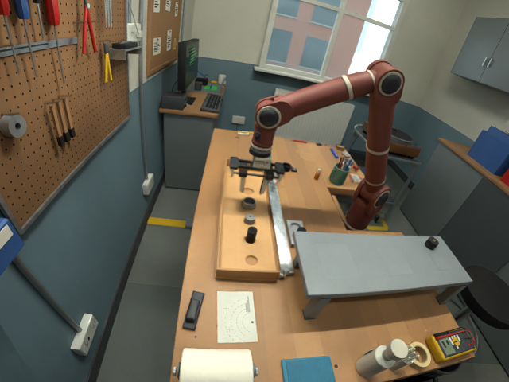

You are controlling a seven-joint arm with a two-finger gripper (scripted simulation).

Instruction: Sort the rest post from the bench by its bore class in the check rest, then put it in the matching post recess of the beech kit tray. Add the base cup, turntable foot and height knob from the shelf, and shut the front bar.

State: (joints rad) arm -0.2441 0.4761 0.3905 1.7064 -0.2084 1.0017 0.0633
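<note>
The check rest [295,228], a small grey plate, is partly hidden behind the grey shelf [380,262]. The beech kit tray [245,224] lies lengthwise on the bench. In it sit the base cup [248,202], the grey turntable foot [249,218] and the black rest post [251,234], upright in its recess. One round recess [251,260] at the near end and one at the far end hold nothing. My gripper [253,183] hangs open and empty over the tray's far end. The metal front bar [280,227] lies along the tray's right side. The black height knob [431,242] sits on the shelf's far right corner.
The shelf stands right of the tray on two legs. A green pen cup [338,174] and an orange vial [317,174] stand beyond the arm. Near the front edge lie a black stapler [193,309], a paper sheet [237,316], a paper roll [216,365] and a multimeter [451,343].
</note>
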